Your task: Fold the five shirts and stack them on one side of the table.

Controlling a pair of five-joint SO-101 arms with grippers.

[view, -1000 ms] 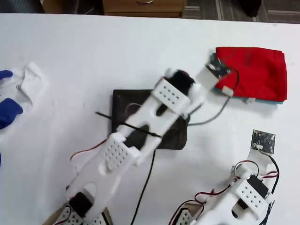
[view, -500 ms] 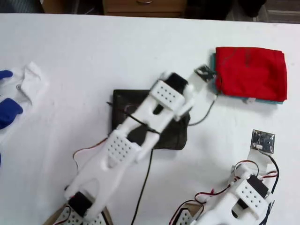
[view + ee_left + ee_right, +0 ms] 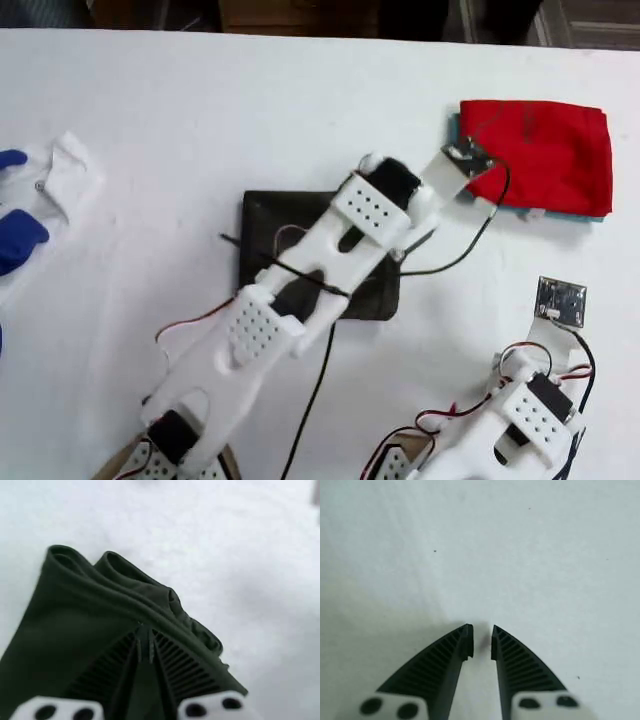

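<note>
In the left wrist view the left gripper is closed, its tips on or just over the dark shirt. From above, the left arm covers that spot, and the shirt lies mid-table. The red shirt sits at 2 o'clock from it and the right arm at 5 o'clock. The right gripper is slightly parted and holds nothing above the table.

dark folded cloth shirt: I see it at frame centre.
red folded cloth shirt: upper right, atop a teal shirt.
</note>
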